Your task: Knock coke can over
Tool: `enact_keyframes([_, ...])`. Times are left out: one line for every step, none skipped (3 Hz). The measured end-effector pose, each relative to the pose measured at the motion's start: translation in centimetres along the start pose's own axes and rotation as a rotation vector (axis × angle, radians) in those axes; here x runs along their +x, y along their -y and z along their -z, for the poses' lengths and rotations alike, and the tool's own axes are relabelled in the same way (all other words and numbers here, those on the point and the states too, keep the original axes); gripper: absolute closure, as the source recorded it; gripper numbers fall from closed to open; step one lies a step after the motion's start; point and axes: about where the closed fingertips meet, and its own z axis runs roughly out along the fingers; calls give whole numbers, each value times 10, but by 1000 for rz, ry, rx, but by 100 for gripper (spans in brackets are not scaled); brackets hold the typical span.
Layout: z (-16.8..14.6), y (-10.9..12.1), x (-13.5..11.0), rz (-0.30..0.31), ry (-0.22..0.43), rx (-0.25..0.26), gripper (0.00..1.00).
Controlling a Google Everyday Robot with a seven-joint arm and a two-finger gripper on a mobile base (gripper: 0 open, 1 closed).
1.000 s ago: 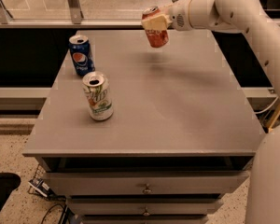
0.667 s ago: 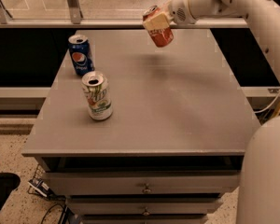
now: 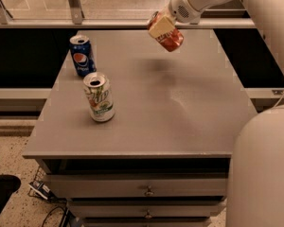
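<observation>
The red coke can hangs tilted in the air above the far middle of the grey table, its shadow on the tabletop below. My gripper comes in from the upper right on the white arm and is shut on the can, one pale finger across its side. The can's silver top is mostly hidden behind the gripper.
A blue Pepsi can stands upright at the table's far left. A white-and-green can stands upright nearer the front left. Drawers sit under the tabletop. My white body fills the lower right. A railing runs behind the table.
The gripper and the held coke can have moved slightly to the right, the can tilting more. The other two cans have not moved.
</observation>
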Motion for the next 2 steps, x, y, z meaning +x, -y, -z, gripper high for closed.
enact_keyframes([-5, -6, 15, 27, -111, -5, 100])
enact_keyframes([-15, -8, 37, 29, -197, -17, 100])
